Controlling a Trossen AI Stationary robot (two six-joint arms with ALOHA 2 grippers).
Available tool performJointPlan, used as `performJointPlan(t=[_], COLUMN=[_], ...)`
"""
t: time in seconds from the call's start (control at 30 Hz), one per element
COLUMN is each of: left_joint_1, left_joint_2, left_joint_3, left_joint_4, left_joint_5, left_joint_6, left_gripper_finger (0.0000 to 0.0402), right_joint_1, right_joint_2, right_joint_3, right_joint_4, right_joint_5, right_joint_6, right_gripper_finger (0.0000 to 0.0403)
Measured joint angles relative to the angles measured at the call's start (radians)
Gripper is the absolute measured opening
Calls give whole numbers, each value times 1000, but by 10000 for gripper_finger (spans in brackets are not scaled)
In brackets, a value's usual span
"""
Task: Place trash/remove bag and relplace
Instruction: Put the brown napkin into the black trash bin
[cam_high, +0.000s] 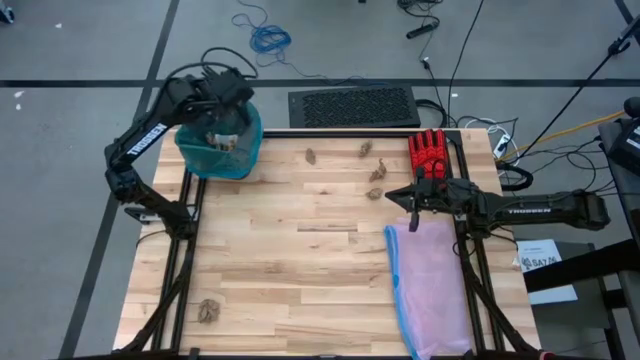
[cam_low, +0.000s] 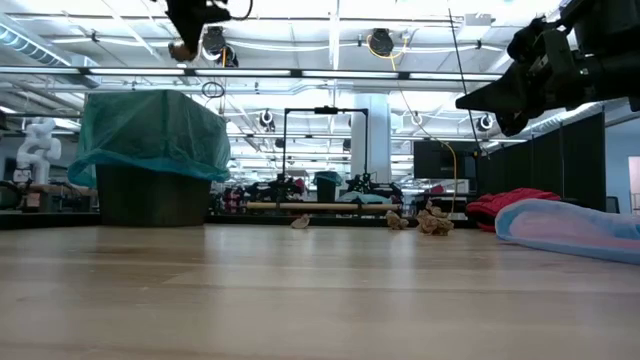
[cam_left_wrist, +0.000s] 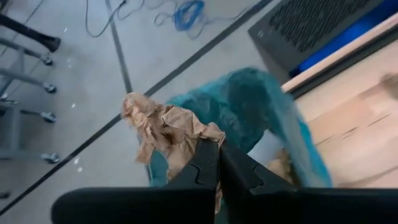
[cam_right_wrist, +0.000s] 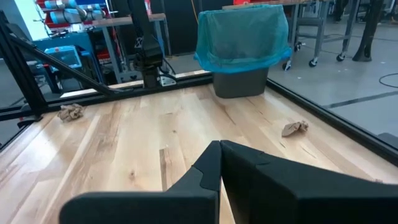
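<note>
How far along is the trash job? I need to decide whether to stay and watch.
Early. Some brown wads already lie inside the teal bag lining the bin. In hand: the left gripper, over the bin, has its fingers shut on a brown paper wad. Left: loose wads near the far edge and one at the near left corner, then swapping the bag. The right gripper waits shut near the red glove and pink bag.
</note>
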Motion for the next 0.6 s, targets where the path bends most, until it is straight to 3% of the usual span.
performJointPlan(t=[0.37, 0.5, 0.6], left_joint_1=[75, 78, 78], left_joint_2=[0, 0, 0], left_joint_3=[-159, -160, -160], left_joint_4=[-2, -1, 0], left_joint_5=[-60, -93, -60], left_joint_6=[50, 58, 76], left_gripper_finger=[113, 125, 125], right_joint_1=[0, 0, 0], right_joint_2=[22, 22, 22], right_joint_3=[0, 0, 0], right_joint_4=[0, 0, 0], right_joint_5=[0, 0, 0], right_joint_6=[0, 0, 0], right_gripper_finger=[0, 0, 0])
